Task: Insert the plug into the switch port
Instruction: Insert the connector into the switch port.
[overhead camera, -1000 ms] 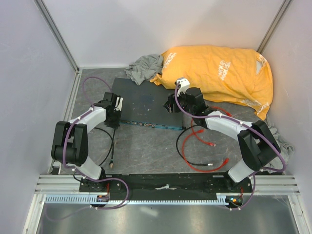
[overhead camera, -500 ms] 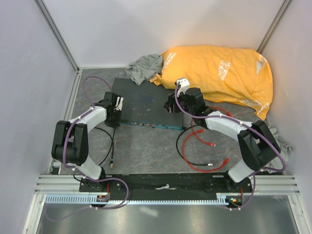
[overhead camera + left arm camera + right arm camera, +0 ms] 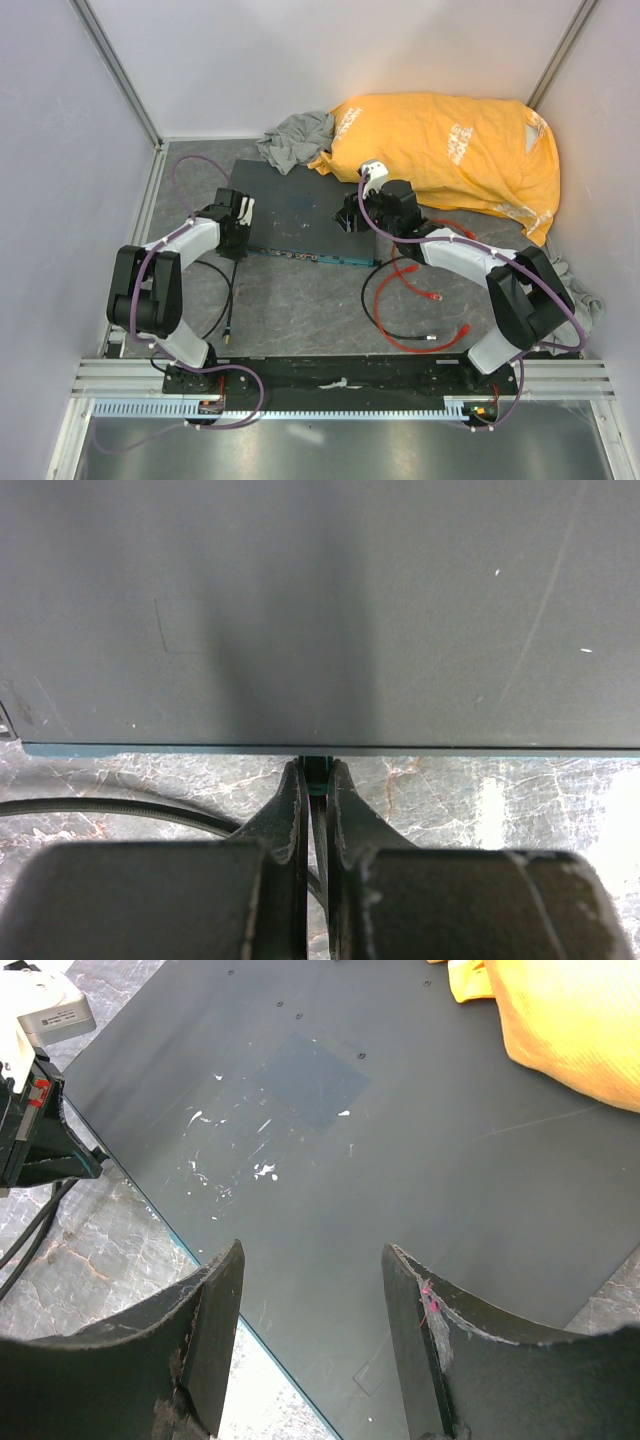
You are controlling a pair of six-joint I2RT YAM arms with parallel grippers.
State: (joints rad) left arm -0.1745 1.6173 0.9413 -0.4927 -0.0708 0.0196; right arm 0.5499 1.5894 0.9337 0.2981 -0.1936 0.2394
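behind the switch box (image 3: pixel 290 210), orange bag (image 3: pixel 450 150), left hand (image 3: pixel 315 770) closed, right hand (image 3: pixel 312 1252) partly open

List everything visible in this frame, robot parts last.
switch box: one, dark grey with a blue-green front edge, table centre
red cable: count unclear, red, loose on the table right of the box
black cables: two, black, one near-left, one near-right
bag: one, orange-yellow, far right
cloths: two, grey, one behind the box, one at the far right edge
table: one, marbled grey
left claw: black, shut, at the box's left edge
right claw: black, open, over the box's right part, nothing between its fingers
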